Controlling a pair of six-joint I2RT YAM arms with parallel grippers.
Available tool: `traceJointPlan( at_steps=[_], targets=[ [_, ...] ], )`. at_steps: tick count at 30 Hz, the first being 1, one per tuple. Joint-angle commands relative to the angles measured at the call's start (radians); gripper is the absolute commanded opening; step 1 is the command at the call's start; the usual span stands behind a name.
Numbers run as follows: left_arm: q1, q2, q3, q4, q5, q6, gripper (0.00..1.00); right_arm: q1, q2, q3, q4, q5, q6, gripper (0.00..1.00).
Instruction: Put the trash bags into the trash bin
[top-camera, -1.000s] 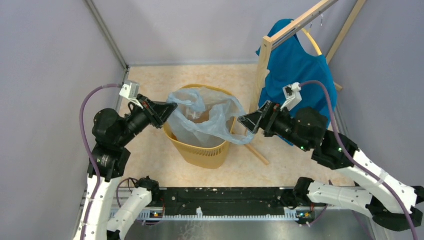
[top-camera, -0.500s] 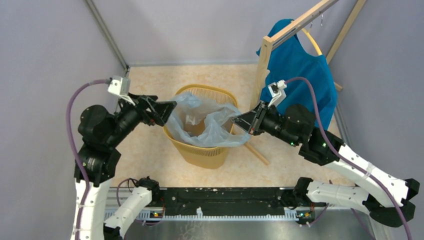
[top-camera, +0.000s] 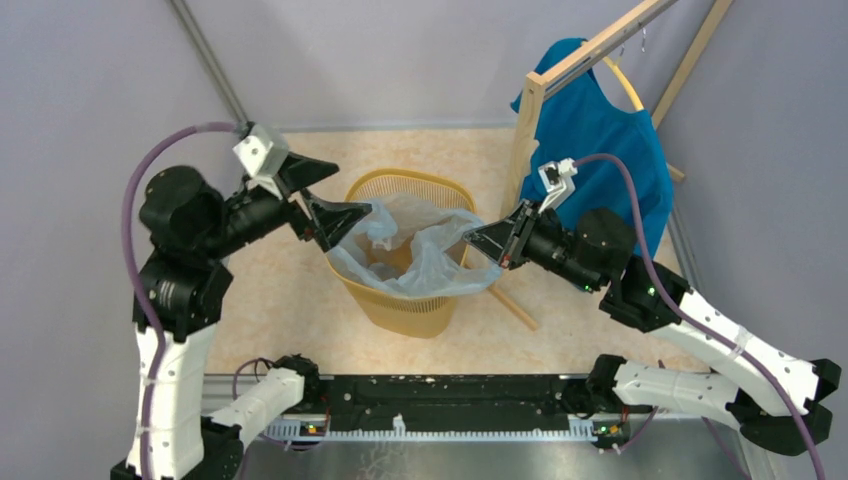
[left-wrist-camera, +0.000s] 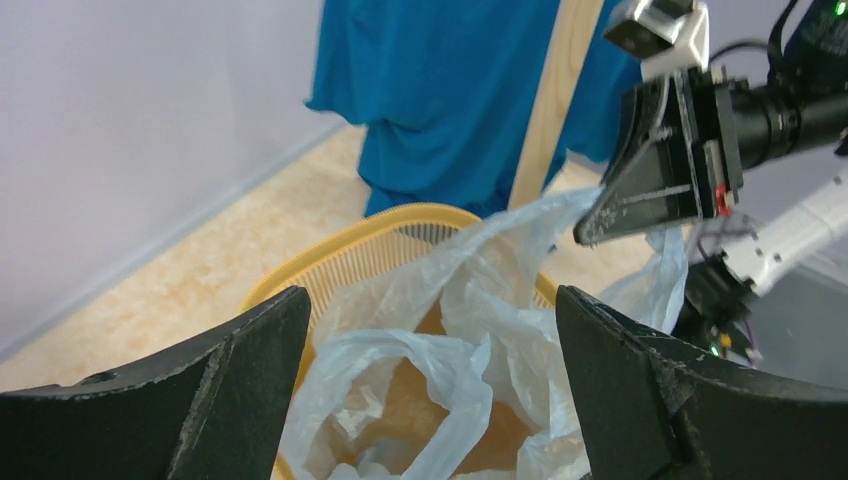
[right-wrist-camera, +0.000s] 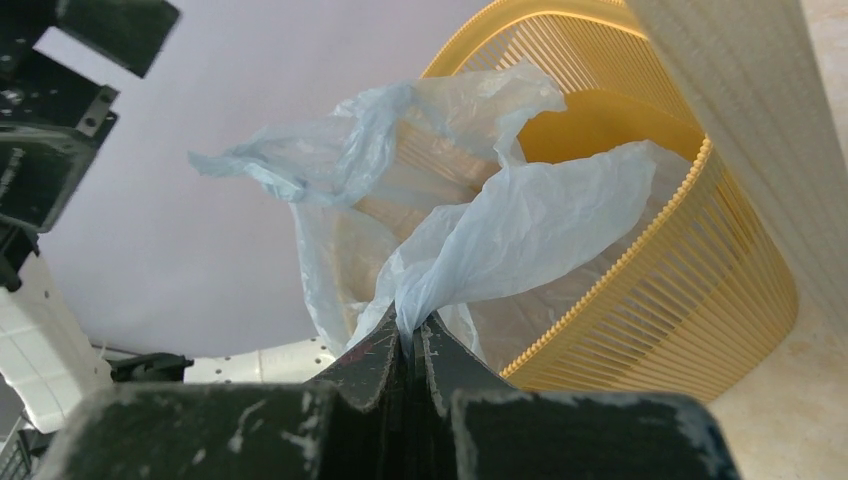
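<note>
Opened wide on the left since half a second back: left gripper jaws apart, raised toward the far-left corner, no longer pinching the bag. Slumped lower into the bin at mid-worktop, partly trailing over the rim. Clamped on the bag's right edge at the right gripper, as before, hardly shifted. Likely next: release right side, push film down inside.

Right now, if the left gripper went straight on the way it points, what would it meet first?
Most likely the blue garment on the rack: the bag's film lies below the path of the open left gripper, bunched at the mouth of the bin. Depth is hard to judge.
</note>
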Motion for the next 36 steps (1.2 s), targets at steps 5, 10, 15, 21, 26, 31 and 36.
traceJointPlan(
  at_steps=[5, 10, 15, 21, 26, 31, 36],
  targets=[
    [-0.078, 0.050, -0.023, -0.136, 0.125, 0.148, 0.99, -0.006, -0.007, 0.035, 0.024, 0.001, -0.007, 0.00],
    [-0.156, 0.058, -0.059, -0.186, -0.057, 0.191, 0.99, -0.005, -0.009, 0.023, 0.033, -0.002, 0.004, 0.00],
    [-0.187, 0.072, -0.067, -0.197, -0.176, 0.193, 0.90, -0.005, -0.009, 0.012, 0.040, -0.006, 0.017, 0.00],
    [-0.188, 0.041, -0.083, -0.161, -0.231, 0.199, 0.72, -0.005, -0.012, 0.006, 0.040, -0.001, 0.022, 0.00],
    [-0.188, -0.020, -0.140, -0.036, -0.433, 0.099, 0.22, -0.004, -0.009, 0.006, 0.029, 0.002, 0.019, 0.00],
    [-0.188, -0.173, -0.321, 0.193, -0.612, -0.195, 0.15, -0.005, -0.018, -0.007, -0.035, 0.021, 0.008, 0.00],
    [-0.188, -0.242, -0.431, 0.205, -0.784, -0.411, 0.00, -0.006, -0.045, -0.018, -0.120, 0.025, -0.009, 0.26]
  ],
)
